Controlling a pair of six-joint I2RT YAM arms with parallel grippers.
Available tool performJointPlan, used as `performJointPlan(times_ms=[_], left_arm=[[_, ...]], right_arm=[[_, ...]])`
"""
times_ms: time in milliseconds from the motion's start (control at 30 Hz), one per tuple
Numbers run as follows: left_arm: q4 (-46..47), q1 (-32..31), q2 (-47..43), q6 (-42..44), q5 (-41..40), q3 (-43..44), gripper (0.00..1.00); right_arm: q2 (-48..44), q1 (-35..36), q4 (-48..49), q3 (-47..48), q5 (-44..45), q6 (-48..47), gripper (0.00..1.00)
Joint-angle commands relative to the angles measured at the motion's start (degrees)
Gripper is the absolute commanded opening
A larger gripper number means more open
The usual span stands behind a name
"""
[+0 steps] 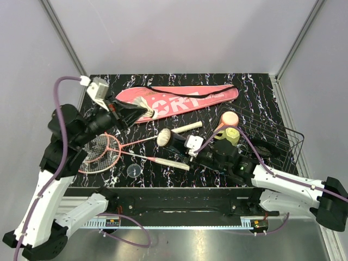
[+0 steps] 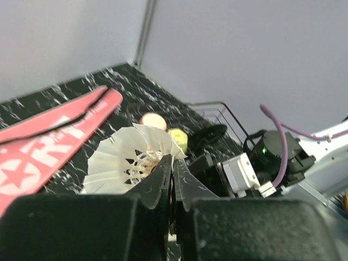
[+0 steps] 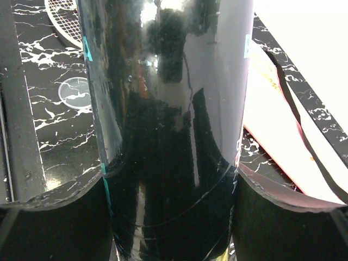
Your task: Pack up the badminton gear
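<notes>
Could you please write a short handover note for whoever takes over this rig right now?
Left gripper: shut on a shuttlecock, held by the left end of the pink cover.
Right gripper: shut on the black tube, mid-table.
Racquets: both on the table at the left, heads overlapping, outside the cover.
A clear round lid lies near the front edge.
Done: nothing visibly packed; the tube's contents cannot be told.
Left: probably shuttlecock into tube, then racquets into cover.
</notes>
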Motion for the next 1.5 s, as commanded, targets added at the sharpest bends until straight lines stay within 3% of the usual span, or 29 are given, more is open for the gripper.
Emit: performJointPlan(times_ms=[0,467,567,600,700,767,833,1133,1300,1367,1467], left_arm=[[-1.02,-1.27,2.07,-1.90,6.67,-4.18,0.06],[-0.67,-8.30,1.97,-4.18,7.46,-8.59,0.07],[-0.93,-10.58,3.81,-4.36,9.74,-8.07,0.29],[-1.28,-10.85,4.00,-4.01,10.53,-7.28,0.46],[-2.95,-10.85,2.95,-2.08,10.10,-5.44,0.72],[-5.75,-10.85,2.68,-0.59,7.47,-3.94,0.79],[-8.47,-10.85,3.11,0.30,5.11,-1.66,0.92],[-14.62,-10.67,4.07,0.82,-8.34,4.32,0.93],[-18.68,-10.67,7.07,2.06,-10.91,7.40,0.93],[-19.82,-10.67,9.00,2.58,-9.42,7.40,0.90],[-20.18,-10.67,11.73,3.55,-4.33,6.62,0.75]], right_arm=[[0.88,0.17,6.52,3.59,-3.04,0.61,0.43],[0.27,0.17,10.21,2.89,-1.63,3.96,0.41],[-0.26,0.26,10.92,2.19,-2.07,4.40,0.42],[-0.44,0.26,10.92,2.10,-1.99,4.57,0.41],[-1.32,0.17,10.57,1.49,-1.72,4.92,0.41],[-2.45,0.17,10.57,0.87,-1.64,5.19,0.41],[-3.07,0.17,10.57,0.52,-1.72,5.54,0.41],[-5.62,0.17,9.25,-0.54,-1.90,5.63,0.41],[-6.33,0.17,8.98,-0.80,-1.99,5.37,0.41],[-6.50,0.25,9.07,-0.97,-2.07,5.28,0.41],[-7.03,0.17,9.33,-1.32,-2.51,5.10,0.41]])
